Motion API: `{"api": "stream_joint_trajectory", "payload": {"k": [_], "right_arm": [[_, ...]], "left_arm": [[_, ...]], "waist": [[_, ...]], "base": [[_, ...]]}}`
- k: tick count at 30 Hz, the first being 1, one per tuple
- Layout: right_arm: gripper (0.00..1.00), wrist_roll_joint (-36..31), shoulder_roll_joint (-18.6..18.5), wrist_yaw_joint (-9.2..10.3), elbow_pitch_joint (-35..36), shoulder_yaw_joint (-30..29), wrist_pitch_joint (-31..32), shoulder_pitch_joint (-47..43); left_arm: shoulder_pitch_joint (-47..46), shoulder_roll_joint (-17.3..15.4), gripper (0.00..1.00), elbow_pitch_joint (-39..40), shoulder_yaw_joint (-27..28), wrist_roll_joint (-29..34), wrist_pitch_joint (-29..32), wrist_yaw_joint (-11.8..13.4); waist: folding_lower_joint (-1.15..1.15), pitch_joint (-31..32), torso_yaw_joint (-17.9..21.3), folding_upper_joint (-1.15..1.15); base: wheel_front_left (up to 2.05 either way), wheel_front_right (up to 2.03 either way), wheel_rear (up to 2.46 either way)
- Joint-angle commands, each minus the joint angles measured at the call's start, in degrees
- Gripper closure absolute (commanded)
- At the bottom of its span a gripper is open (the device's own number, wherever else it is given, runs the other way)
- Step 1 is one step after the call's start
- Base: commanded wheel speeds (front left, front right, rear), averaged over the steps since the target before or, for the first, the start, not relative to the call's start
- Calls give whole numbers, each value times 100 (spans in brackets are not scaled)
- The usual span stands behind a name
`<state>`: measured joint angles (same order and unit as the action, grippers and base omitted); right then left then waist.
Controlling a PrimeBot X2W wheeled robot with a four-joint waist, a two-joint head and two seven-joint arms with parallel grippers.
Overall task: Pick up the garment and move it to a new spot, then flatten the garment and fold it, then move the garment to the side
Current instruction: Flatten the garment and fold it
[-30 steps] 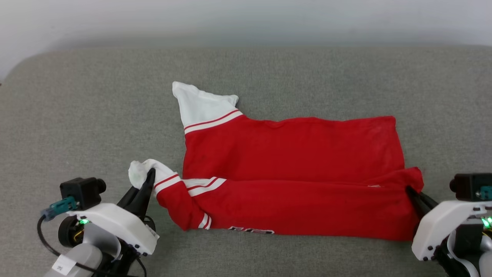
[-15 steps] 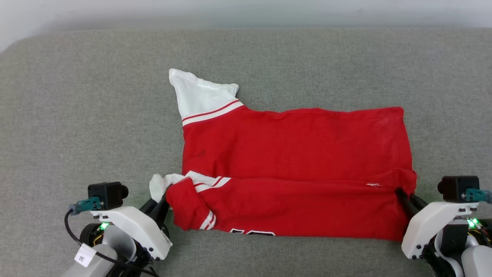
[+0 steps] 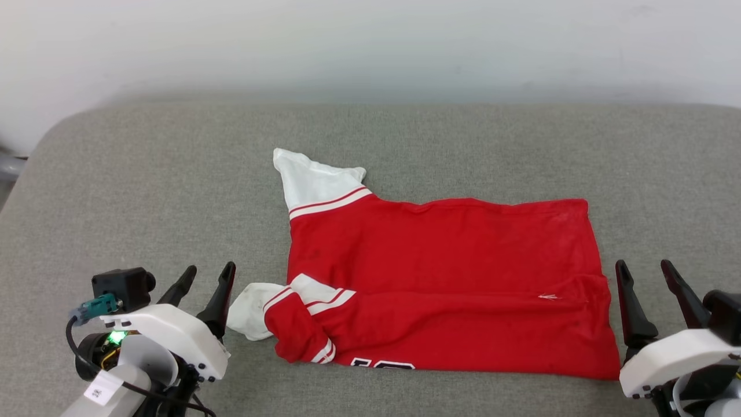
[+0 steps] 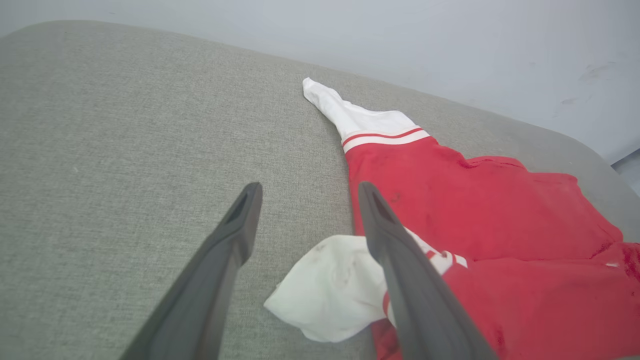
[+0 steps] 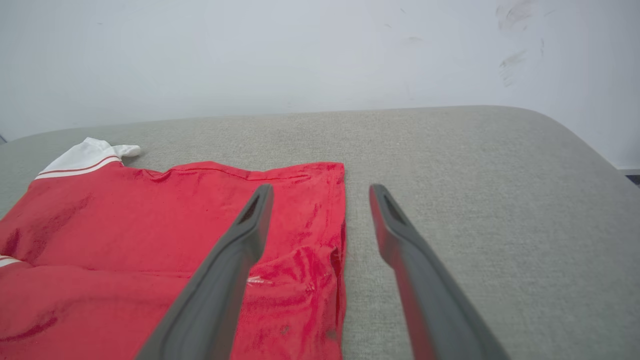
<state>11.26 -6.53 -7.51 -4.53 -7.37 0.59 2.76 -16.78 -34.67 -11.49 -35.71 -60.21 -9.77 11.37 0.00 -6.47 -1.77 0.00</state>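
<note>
Grey fabric tabletop (image 3: 145, 191) with rounded corners, pale wall (image 3: 370, 46) behind. Red garment (image 3: 451, 260) lies flat around the middle-front of it, near long edge doubled over onto the body, hem end toward the right. Left hand (image 3: 211, 269) at lower left, fingers apart, holding nothing, tips just beside the crumpled white near sleeve end (image 3: 249, 301); whether they touch it, cannot tell. Right hand (image 3: 644, 264) at lower right, fingers apart, empty, just off the garment's right edge. Far sleeve (image 3: 310, 179) sticks out at back left, white end beyond red-and-white stripe trim. Black lettering (image 3: 385, 365) peeks out at the front edge, partly hidden by the fold
</note>
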Motion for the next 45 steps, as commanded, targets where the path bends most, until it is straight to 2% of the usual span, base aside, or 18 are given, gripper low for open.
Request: {"api": "stream_joint_trajectory", "payload": {"k": [1,8,13,17,26,27,29,34,37,45], "right_arm": [[0,-112,91,4,144,-42,-55,-133],[0,-286,312,4,799,-177,120,-542],[0,-268,363,4,1062,-153,246,-630],[0,-181,370,4,1170,-128,268,-542],[0,-8,370,5,1206,-181,202,-409],[0,19,370,4,1200,-188,221,-410],[0,44,370,4,1187,-244,289,-423],[0,85,370,4,1218,-410,454,-424],[0,159,335,4,1174,-451,828,-507],[0,601,-106,4,918,-177,2885,-617]], "left_arm": [[71,-97,0,120,-29,-18,147,44],[104,-615,0,980,-379,-349,1622,191],[113,-788,0,1369,-653,-628,2587,355],[23,-727,0,1297,-738,-749,2897,440],[-116,-339,0,499,-1016,-1125,3545,159],[-92,-289,36,422,-1069,-1168,3622,129],[-80,-174,100,322,-1108,-1222,3665,75],[-131,-172,100,273,-1053,-1143,3468,-79],[-203,-208,100,340,-977,-1024,3248,-163],[-204,-392,100,851,-793,-759,2803,-57]], "waist": [[0,148,7,0],[0,212,166,0],[0,69,340,0],[0,-158,468,0],[0,-610,672,0],[0,-628,683,0],[0,-648,693,0],[0,-611,670,0],[0,-522,614,0],[0,-398,449,0]], "base": [[0,0,0],[0,0,0],[0,0,0],[0,0,0],[0,0,0],[0,0,0],[0,0,0],[0,0,0],[0,0,0],[0,0,0]]}}
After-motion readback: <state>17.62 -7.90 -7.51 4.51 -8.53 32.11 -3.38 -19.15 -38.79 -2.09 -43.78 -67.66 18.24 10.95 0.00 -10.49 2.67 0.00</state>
